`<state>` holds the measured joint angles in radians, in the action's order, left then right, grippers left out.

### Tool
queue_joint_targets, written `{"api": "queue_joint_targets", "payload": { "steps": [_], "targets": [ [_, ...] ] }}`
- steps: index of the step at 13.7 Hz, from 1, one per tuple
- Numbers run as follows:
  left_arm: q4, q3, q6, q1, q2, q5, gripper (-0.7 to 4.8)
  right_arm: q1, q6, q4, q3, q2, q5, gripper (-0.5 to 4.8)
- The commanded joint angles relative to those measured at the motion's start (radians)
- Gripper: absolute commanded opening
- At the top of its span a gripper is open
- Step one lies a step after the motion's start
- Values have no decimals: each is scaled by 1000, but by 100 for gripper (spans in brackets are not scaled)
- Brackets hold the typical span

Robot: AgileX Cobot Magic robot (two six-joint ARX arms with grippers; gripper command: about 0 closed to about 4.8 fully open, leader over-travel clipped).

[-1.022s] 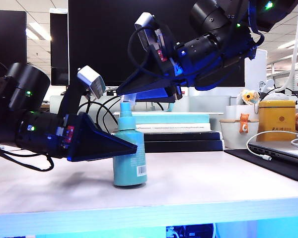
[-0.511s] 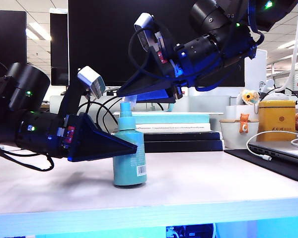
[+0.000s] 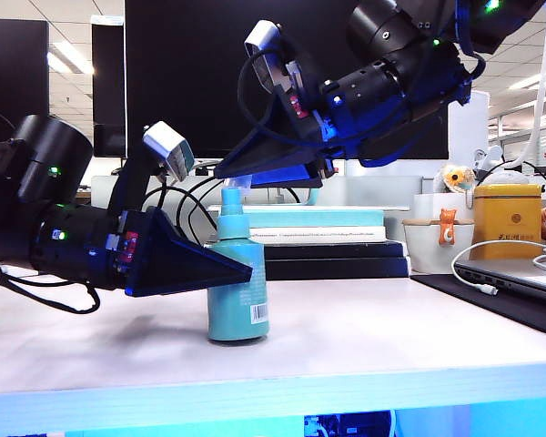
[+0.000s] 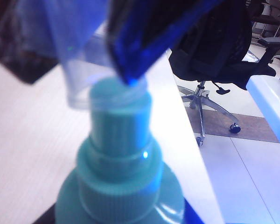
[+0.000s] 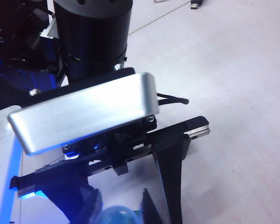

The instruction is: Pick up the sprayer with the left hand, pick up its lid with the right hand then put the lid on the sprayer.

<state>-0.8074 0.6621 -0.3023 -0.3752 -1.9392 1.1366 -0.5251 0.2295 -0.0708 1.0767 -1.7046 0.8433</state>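
Both jaws of the left gripper (image 3: 241, 269) press on the sides of the sprayer (image 3: 237, 291), which stands upright on the table (image 3: 364, 328). The right gripper (image 3: 232, 171) pinches the clear lid (image 3: 236, 183) just above the sprayer's nozzle (image 4: 119, 121). In the left wrist view the lid (image 4: 86, 81) sits tilted at the nozzle's top, not pushed down over it. Behind the sprayer lies a stack of books (image 3: 328, 241). A laptop (image 3: 519, 273) rests far off at the table's right side.
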Motion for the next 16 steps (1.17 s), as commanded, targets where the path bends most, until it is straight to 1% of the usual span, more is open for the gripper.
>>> {"api": "queue_joint_targets", "payload": {
  "steps": [1,5,6,7,9,16],
  "targets": [
    [-9,5,-4,-2,5,10,267,-1,14,-39,-3,-10,-38,10],
    [-8,8,22,-2,5,22,266,-1,14,-45,-3,-26,-38,10],
    [-1,14,31,-2,5,28,245,-1,15,-45,-3,-27,-38,10],
    [19,24,31,-2,5,27,236,-1,16,-42,-3,-27,-38,10],
    [43,36,24,-2,5,27,236,-1,16,-45,-2,-27,-38,10],
    [43,35,14,-2,5,29,236,-1,37,-69,-2,-27,-42,10]
  ]
}}
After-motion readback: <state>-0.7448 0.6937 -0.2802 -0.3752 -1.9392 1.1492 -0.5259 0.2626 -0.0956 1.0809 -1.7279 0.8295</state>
